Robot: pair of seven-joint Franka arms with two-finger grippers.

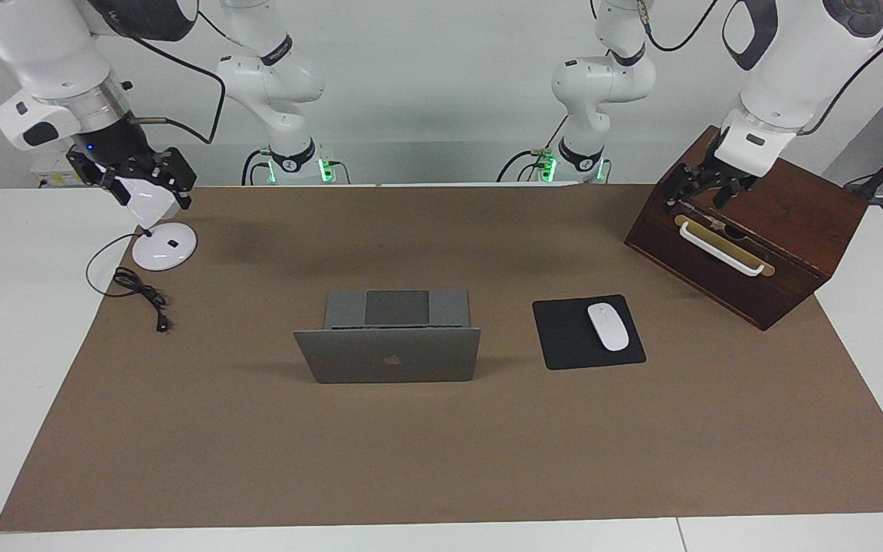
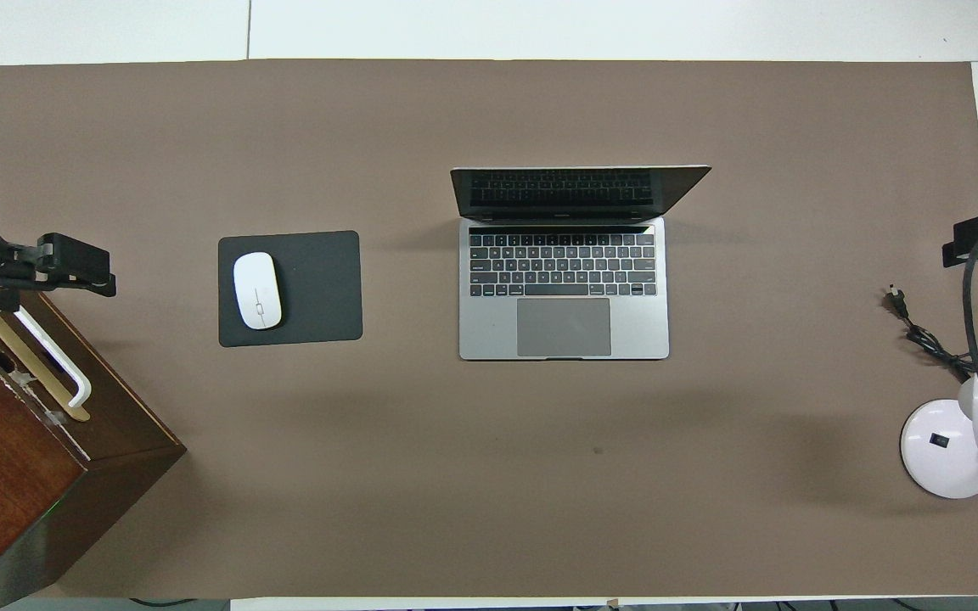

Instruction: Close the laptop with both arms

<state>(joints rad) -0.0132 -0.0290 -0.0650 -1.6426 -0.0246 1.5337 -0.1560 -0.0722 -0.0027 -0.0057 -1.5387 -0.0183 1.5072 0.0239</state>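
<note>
Laptop (image 1: 388,354) sits mid-counter on the brown mat (image 1: 441,460), lid up and tilted back, apple logo facing away from the robots, keyboard and trackpad toward them. Nothing touches it.

Left gripper (image 1: 700,193) hangs over the top front edge of the wooden box (image 1: 786,253) at the left arm's end of the counter, just above its white handle (image 1: 721,249). Fingers spread wide, empty.

Right gripper (image 1: 135,184) hangs over the white desk lamp (image 1: 156,244) at the right arm's end. Fingers wide, straddling the lamp's white head; can't tell whether they touch it. The lamp's black cable (image 1: 142,295) lies coiled on the mat just beside the base.

Both grippers are well apart from the laptop, one at each end of the counter.

Black mouse pad (image 1: 564,337) lies beside the laptop toward the left arm's end, white mouse (image 1: 608,326) on it. Pad and laptop are apart, not touching. In the overhead view the pad (image 2: 319,288) lines up roughly level with the keyboard deck.
</note>
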